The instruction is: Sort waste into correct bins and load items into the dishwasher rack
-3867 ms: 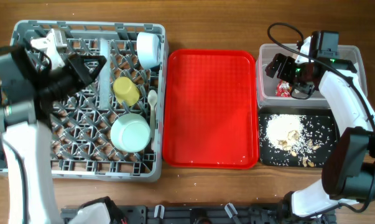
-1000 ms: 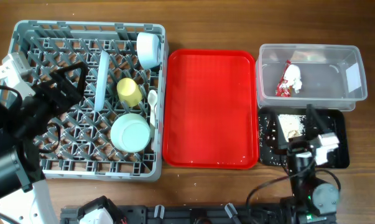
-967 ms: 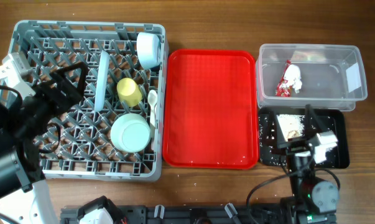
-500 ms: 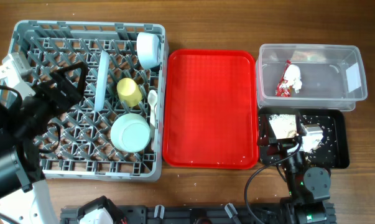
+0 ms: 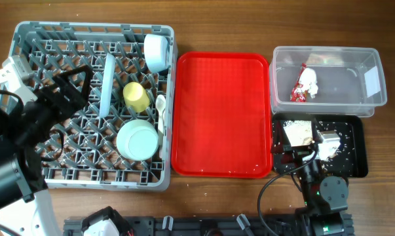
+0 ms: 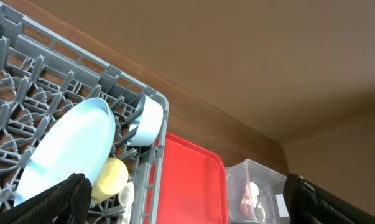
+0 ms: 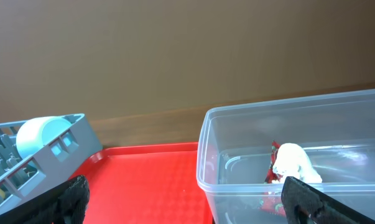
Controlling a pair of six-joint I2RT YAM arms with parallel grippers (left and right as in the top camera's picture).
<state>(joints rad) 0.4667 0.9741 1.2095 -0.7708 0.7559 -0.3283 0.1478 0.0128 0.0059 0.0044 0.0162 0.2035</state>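
Observation:
The grey dishwasher rack (image 5: 66, 154) holds an upright light blue plate (image 5: 107, 85), a yellow-green cup (image 5: 135, 96), a pale green bowl (image 5: 137, 139), a light blue bowl (image 5: 156, 52) and white cutlery (image 5: 160, 105). Inside the clear tub (image 5: 354, 98) lie the red wrapper (image 5: 295, 95) and the white tissue (image 5: 308, 81). Rice scraps (image 5: 299, 134) sit in the black tray (image 5: 357, 157). My left gripper (image 5: 76, 82) hangs open and empty over the rack's left part. My right gripper (image 5: 306, 156) is open and empty, well above the black tray's back left part, facing the tub (image 7: 249, 168).
A bare red serving tray (image 5: 221, 115) lies between the rack and the two bins. In the left wrist view, the plate (image 6: 63, 149), the cup (image 6: 109, 177) and the tray (image 6: 187, 186) lie ahead. My right arm's base stands at the table's front edge.
My right arm has left the tub and folded back to the front over the black tray. The left arm drew back to the left. Nothing has moved in the last half second.

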